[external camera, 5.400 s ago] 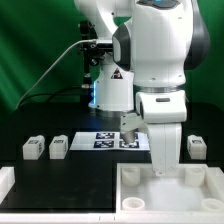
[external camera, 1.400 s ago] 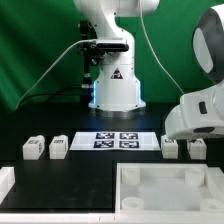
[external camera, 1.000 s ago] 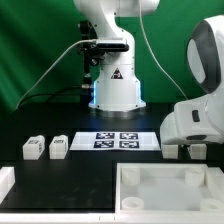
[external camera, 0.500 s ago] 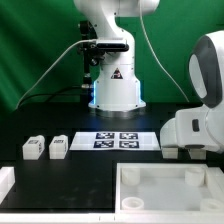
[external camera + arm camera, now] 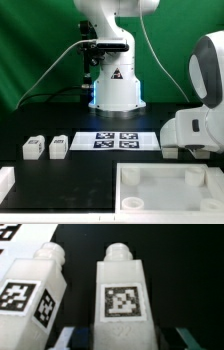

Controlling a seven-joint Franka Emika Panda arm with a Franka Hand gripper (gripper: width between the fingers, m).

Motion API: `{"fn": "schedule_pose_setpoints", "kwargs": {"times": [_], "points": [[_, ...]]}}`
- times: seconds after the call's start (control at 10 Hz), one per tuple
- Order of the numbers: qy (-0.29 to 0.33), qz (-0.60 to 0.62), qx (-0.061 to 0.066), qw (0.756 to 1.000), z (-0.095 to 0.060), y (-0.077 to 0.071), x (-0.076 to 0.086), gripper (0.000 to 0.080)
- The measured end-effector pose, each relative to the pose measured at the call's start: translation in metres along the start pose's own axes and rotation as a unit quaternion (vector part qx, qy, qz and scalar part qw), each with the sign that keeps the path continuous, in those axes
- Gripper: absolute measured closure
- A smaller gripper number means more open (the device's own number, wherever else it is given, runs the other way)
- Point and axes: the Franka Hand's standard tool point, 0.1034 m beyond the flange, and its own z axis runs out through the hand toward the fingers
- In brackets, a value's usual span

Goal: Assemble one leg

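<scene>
At the exterior view's right, the bulky white arm link [image 5: 200, 125] hides the gripper. Wrist view: gripper [image 5: 127, 337] closed on one small white plastic leg [image 5: 122, 291] with a square tag, fingers against its sides; twin leg [image 5: 35, 297] just beside. Two more legs [image 5: 32, 148] lie beside the marker board [image 5: 118, 140], exterior view's left.

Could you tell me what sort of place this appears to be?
Probably a robotics lab bench: a green backdrop, a robot arm on a black table, and small white tagged legs.
</scene>
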Motion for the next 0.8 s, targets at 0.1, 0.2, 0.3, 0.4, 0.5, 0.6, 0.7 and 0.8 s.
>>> {"fn": "schedule_pose_setpoints", "kwargs": {"times": [0.1, 0.2, 0.3, 0.4, 0.5, 0.6, 0.7, 0.8], "points": [[0.0, 0.0, 0.0, 1.0, 0.0, 0.0, 0.0, 0.0509], [0.0, 0.0, 0.0, 1.0, 0.0, 0.0, 0.0, 0.0509], [0.0, 0.0, 0.0, 1.0, 0.0, 0.0, 0.0, 0.0509], [0.0, 0.0, 0.0, 1.0, 0.0, 0.0, 0.0, 0.0509], [-0.003, -0.013, -0.002, 1.0, -0.004, 0.003, -0.002, 0.0509], [-0.002, -0.049, -0.001, 0.999, -0.044, 0.018, -0.01, 0.0508], [0.016, -0.052, 0.003, 0.999, -0.077, 0.023, -0.018, 0.0508], [0.02, -0.054, 0.005, 0.998, -0.098, 0.028, -0.031, 0.0508]]}}
